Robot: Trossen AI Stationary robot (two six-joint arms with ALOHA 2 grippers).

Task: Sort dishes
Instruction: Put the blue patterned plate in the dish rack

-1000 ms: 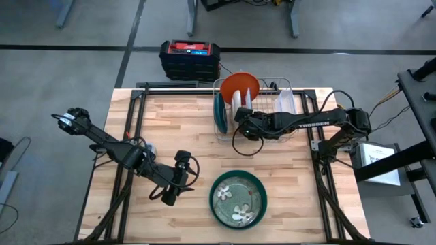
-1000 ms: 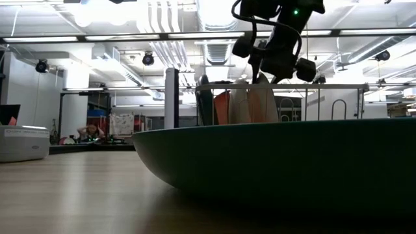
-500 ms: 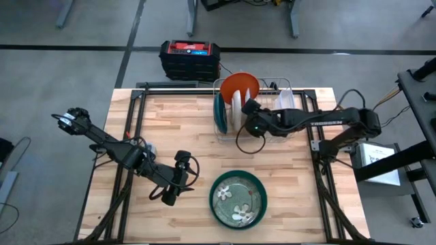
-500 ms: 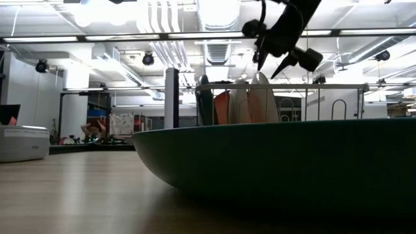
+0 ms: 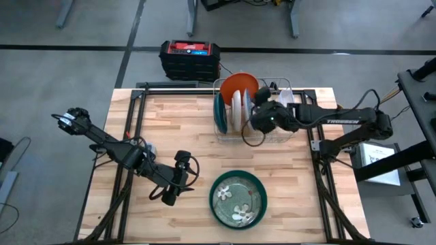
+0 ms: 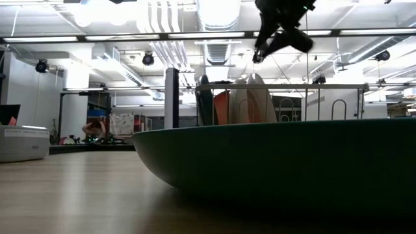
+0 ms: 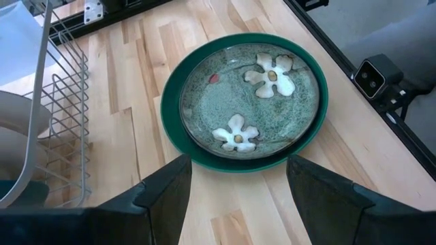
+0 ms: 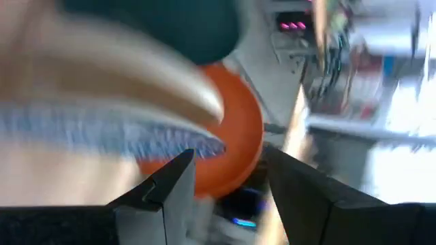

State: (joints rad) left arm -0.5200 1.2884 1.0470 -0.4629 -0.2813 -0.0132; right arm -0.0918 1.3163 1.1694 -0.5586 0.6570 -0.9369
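On the wooden table [image 5: 177, 122], the silver wire rack [image 5: 283, 87] holds dark green, white and orange dishes [image 5: 235, 102] upright just beside the empty, spread-fingered right gripper [image 5: 260, 102], while the floral olive plate [image 5: 238, 198] lies well apart, near the parted left gripper [image 5: 170, 198].

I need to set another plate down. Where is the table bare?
Bare wood spans the table's far-left part, beside the wire rack. Crowded: the rack's dishes under the right gripper, and the near edge, with left gripper and floral plate.
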